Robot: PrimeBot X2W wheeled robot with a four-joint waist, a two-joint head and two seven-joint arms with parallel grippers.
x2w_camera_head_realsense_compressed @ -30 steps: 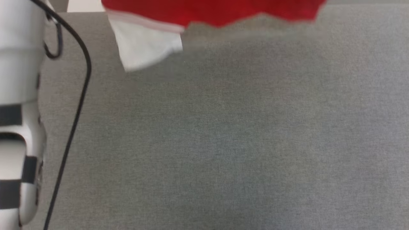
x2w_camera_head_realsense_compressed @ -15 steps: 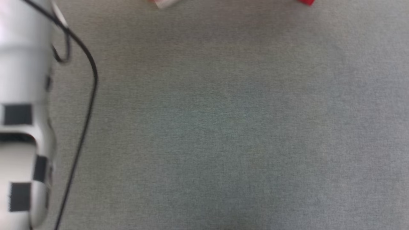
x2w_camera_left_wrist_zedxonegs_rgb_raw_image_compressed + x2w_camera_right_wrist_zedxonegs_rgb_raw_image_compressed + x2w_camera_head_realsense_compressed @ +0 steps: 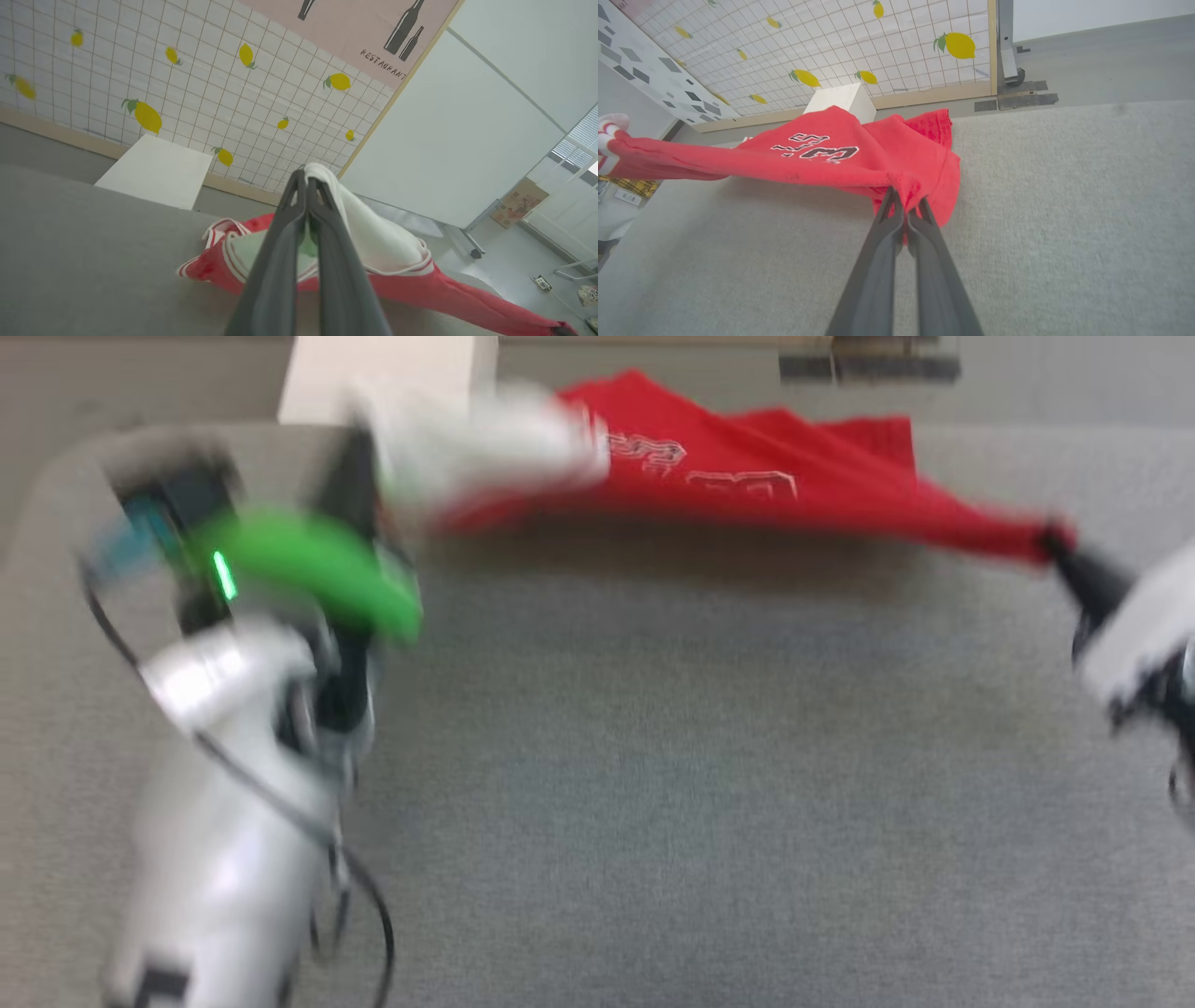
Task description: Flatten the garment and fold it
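Observation:
The garment (image 3: 747,490), a red jersey with dark white-outlined print and white sleeves, hangs stretched between my two grippers above the grey table (image 3: 653,803). My left gripper (image 3: 306,175) is shut on a white sleeve with red-and-white striped edging (image 3: 373,238). At the right, my right gripper (image 3: 1055,541) is shut on a bunched red corner of the garment (image 3: 924,154). In the right wrist view the right gripper (image 3: 903,198) pinches the red cloth, and the print (image 3: 817,149) faces up. The head view is blurred.
A white box (image 3: 383,378) stands beyond the table's far edge, before a tiled wall with lemon prints (image 3: 878,42). A metal post with a caster (image 3: 1008,51) stands at the back right. The grey table surface stretches wide in front of the garment.
The head camera has swung, so the whole picture shifted: the garment left the top edge, and now both grippers and the stretched garment are in view.

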